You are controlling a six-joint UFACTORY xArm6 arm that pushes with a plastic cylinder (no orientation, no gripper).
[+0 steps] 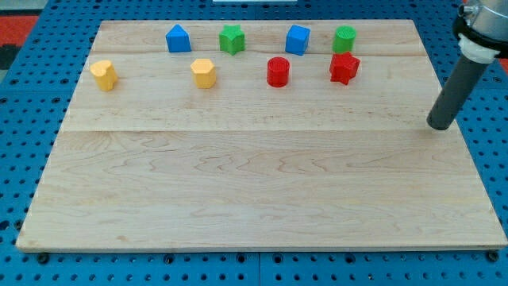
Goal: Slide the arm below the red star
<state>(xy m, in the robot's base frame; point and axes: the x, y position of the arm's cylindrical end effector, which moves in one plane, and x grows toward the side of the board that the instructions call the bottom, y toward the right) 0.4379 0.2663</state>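
A wide wooden board (262, 199) fills most of the view, pale planks lying on a blue pegboard base (24, 159). Most of the board is bare; all the blocks sit in two loose rows near the view's top.

The dark rod comes down from the view's upper right, and my tip (437, 125) rests at the board's right edge, well apart from every block. There is no hand on this arm to spread or pinch: just the plain rod, touching nothing but the surface.

The red star (344, 68) lies to the tip's upper left, in the lower row, with a green cylinder (344, 38) just above it and nearly touching. A red cylinder (278, 71) stands to its left, a blue cube (298, 39) up beyond that. Further left come a green star (232, 38), a blue house-shaped block (178, 38), and two yellow blocks (204, 73) (103, 75) whose shapes I can't quite make out.

From where I stand, the job looks simple: travel left across open wood and stop beneath the star. The risk is in the angle. If the tip heads straight for the star rather than staying low first, it may clip the star's lower edge and shove it up into the green cylinder. Overshooting left could place it under the red cylinder instead.
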